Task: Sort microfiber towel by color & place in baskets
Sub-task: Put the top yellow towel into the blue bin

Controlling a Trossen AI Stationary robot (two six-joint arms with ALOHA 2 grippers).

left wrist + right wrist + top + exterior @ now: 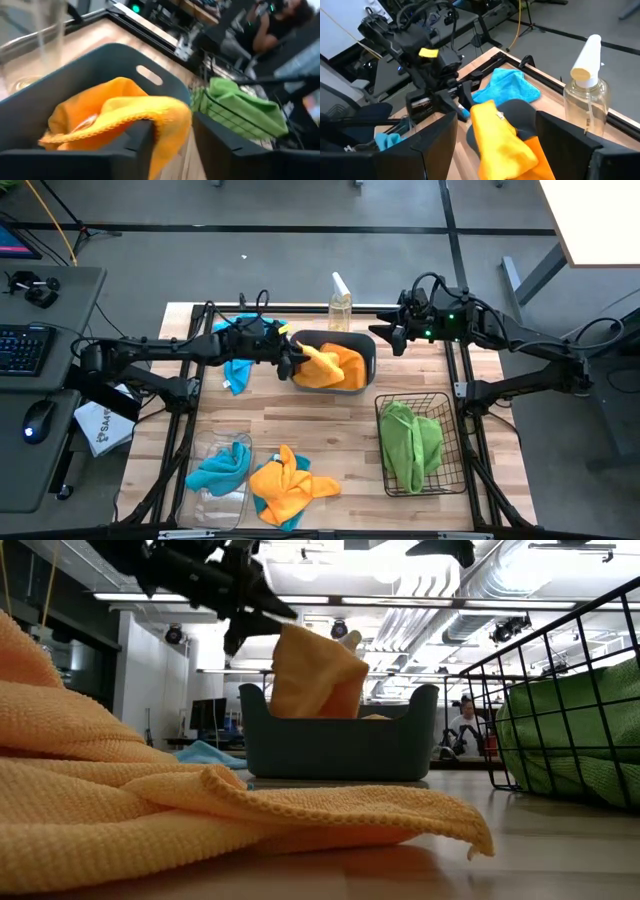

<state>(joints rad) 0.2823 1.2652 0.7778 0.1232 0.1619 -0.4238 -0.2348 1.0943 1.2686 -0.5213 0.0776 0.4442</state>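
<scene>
A: Where is the orange towel [322, 362] held?

B: Over the teal tub's [365, 352] edge, pinched by the left gripper [293, 360].

A: It should be let go only above the tub. The right gripper [388, 335] is spread wide, with nothing in it.

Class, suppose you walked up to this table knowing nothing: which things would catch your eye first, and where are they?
Brightest is the orange towel that the left gripper holds over the dark teal tub at the table's far middle, more orange cloth already inside. Next, the green towel filling the black wire basket at near right. The right gripper hovers open beside the tub.
</scene>
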